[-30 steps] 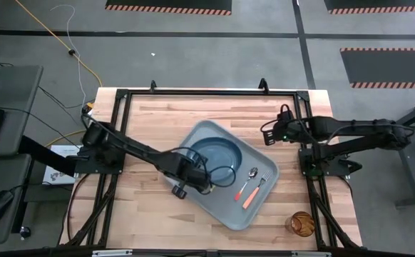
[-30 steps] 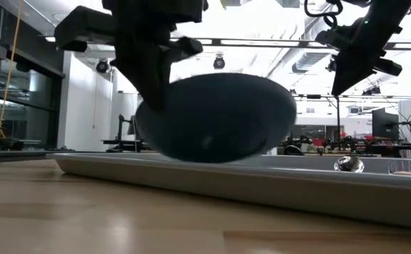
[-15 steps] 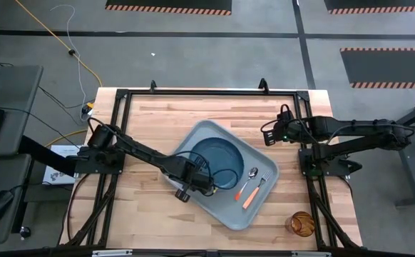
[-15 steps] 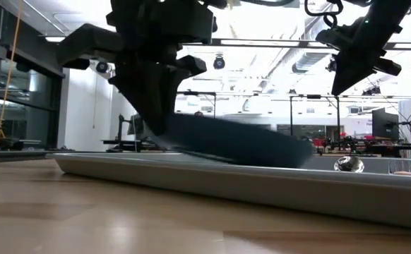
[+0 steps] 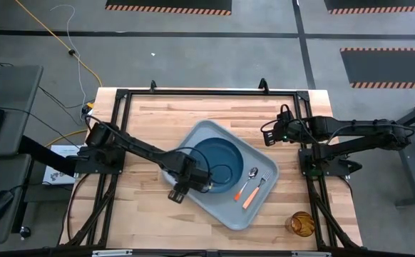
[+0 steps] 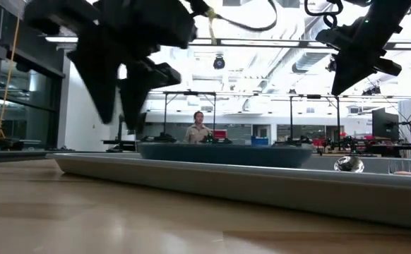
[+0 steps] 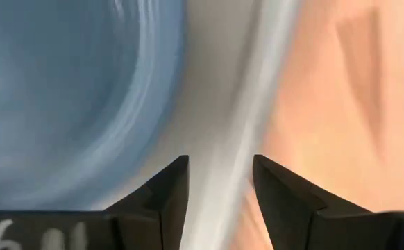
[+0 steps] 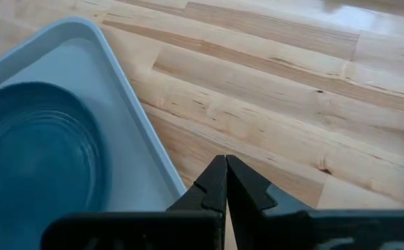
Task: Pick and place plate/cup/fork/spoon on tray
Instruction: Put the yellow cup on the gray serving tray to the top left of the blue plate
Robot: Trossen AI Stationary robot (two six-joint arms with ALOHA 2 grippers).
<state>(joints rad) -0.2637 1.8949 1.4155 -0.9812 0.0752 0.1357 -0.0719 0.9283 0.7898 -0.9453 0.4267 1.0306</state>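
One plate (image 5: 217, 160) lies flat in the tray (image 5: 259, 207), beside one spoon (image 5: 248, 181) and one fork (image 5: 256, 190). One cup (image 5: 301, 224) stands on the tabletop (image 5: 150, 118). Left gripper (image 5: 181, 187) hangs over the tray's lip, fingers (image 7: 164, 194) apart, empty; right gripper (image 5: 267, 133) closed.

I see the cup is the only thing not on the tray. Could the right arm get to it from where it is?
Probably yes. The cup stands alone on the table's near right corner, off the tray, nothing around it. The right gripper hangs shut and empty on that side.
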